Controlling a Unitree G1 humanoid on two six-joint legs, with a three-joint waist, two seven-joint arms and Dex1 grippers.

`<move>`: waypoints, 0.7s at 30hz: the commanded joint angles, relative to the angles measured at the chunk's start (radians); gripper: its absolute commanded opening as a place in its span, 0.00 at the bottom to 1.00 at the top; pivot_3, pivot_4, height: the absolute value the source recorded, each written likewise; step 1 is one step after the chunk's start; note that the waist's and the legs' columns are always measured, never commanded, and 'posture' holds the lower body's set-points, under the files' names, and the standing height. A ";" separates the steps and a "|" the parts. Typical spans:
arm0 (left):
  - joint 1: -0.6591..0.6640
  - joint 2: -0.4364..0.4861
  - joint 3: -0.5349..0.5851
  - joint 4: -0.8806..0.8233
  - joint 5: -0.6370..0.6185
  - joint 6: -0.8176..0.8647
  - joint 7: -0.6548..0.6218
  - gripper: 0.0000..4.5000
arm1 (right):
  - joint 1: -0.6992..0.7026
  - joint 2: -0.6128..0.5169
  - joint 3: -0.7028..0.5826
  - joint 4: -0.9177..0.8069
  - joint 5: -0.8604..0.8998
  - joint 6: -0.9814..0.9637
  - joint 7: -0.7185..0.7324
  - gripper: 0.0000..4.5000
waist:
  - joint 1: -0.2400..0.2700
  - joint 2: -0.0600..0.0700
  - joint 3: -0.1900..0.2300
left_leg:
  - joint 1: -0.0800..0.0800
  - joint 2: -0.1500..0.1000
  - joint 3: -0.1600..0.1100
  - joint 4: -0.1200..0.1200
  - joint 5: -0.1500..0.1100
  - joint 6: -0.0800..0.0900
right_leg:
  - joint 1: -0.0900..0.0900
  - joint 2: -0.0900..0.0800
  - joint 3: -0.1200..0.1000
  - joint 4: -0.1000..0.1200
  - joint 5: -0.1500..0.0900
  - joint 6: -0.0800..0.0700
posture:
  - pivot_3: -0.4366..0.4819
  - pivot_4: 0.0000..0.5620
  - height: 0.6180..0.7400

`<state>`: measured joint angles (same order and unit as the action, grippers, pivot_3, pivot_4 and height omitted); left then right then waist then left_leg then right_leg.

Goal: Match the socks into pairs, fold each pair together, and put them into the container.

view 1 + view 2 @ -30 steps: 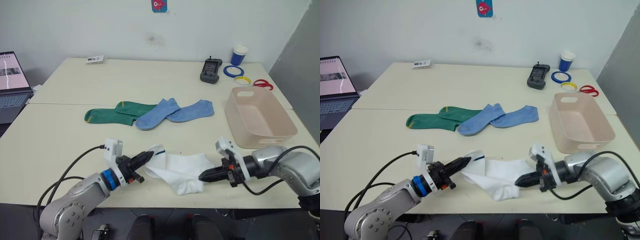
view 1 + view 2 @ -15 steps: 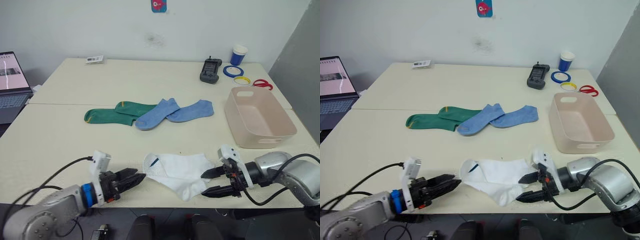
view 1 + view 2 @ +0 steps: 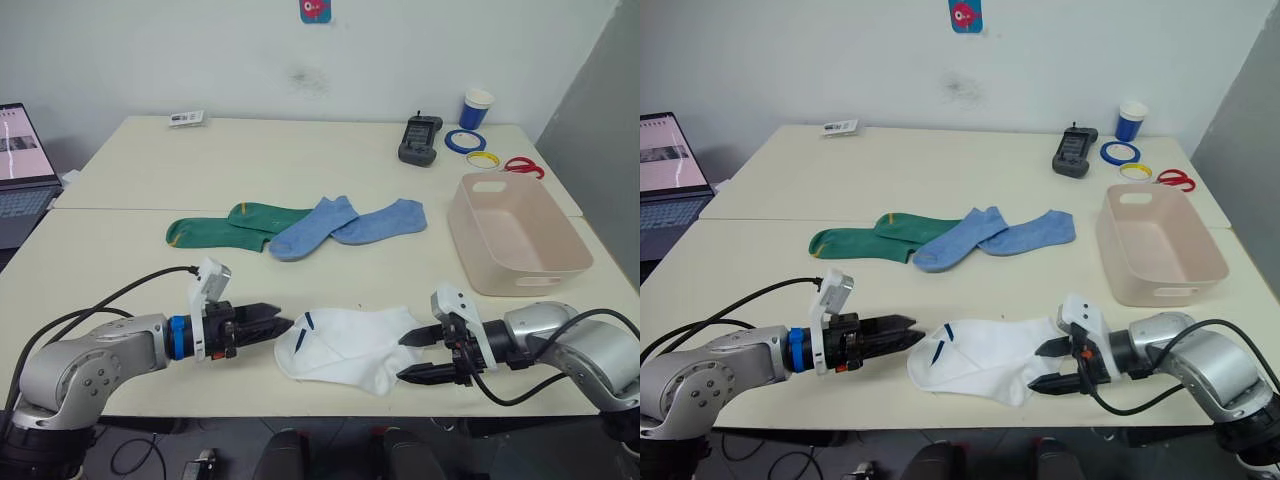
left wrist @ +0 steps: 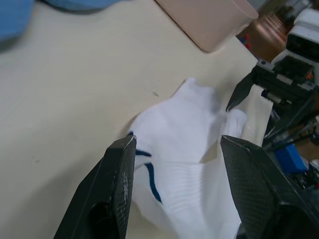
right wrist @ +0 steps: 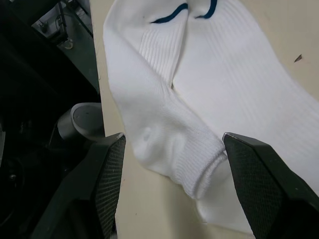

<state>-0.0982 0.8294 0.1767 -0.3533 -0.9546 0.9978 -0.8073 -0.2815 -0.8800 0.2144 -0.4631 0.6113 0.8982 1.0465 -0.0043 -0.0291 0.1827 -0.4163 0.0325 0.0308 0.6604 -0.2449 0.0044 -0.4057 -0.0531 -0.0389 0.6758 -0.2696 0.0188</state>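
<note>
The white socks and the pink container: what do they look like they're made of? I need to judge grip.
The white socks look like soft knitted fabric, matte: ribbing shows in the right wrist view and they lie limp in folds. The container looks like rigid moulded plastic, smooth with a slight sheen, rounded corners and a cut-out handle slot.

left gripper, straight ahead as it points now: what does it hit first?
Probably the white socks. The left gripper, jaws open, points along the table at their near edge with the dark marks; depth is hard to judge.
</note>
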 commanded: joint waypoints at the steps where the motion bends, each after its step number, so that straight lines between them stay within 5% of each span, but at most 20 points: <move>1: 0.040 0.045 -0.018 -0.026 0.039 -0.018 -0.057 0.61 | 0.027 -0.043 -0.058 -0.068 0.045 -0.002 0.040 0.74 | 0.002 0.000 0.000 | 0.000 0.000 -0.001 0.000 0.000 0.000 | 0.000 0.000 -0.001 0.000 0.000 0.000 | 0.48 0.27 1.00; 12: 0.031 -0.025 -0.104 -0.035 0.114 -0.039 -0.025 0.61 | 0.082 -0.056 -0.054 -0.102 0.057 -0.016 0.042 0.74 | 0.006 0.000 0.000 | 0.000 0.000 -0.001 0.000 0.000 0.000 | 0.000 -0.001 -0.001 0.000 0.000 0.000 | 0.48 0.27 1.00; 15: 0.047 -0.019 -0.091 -0.048 0.109 -0.036 -0.040 0.48 | 0.107 -0.062 -0.059 -0.111 0.057 -0.024 0.045 0.75 | 0.006 0.000 0.000 | 0.000 0.000 -0.001 0.000 0.000 0.000 | 0.000 -0.001 -0.001 0.000 0.000 0.000 | 0.48 0.27 1.00; 21: 0.073 0.009 -0.061 -0.050 0.106 -0.039 -0.072 0.04 | 0.170 -0.093 -0.092 -0.130 0.075 -0.030 0.059 0.75 | 0.006 0.000 0.000 | 0.000 0.000 -0.001 0.000 0.000 0.000 | 0.000 -0.001 -0.001 0.000 0.000 0.000 | 0.48 0.27 1.00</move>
<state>-0.0278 0.8269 0.0878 -0.3771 -0.8409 0.9716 -0.8632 -0.1236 -0.9567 0.1591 -0.5485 0.6605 0.8810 1.0899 0.0014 -0.0289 0.1828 -0.4164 0.0323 0.0303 0.6602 -0.2449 0.0043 -0.4054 -0.0542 -0.0401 0.6758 -0.2698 0.0188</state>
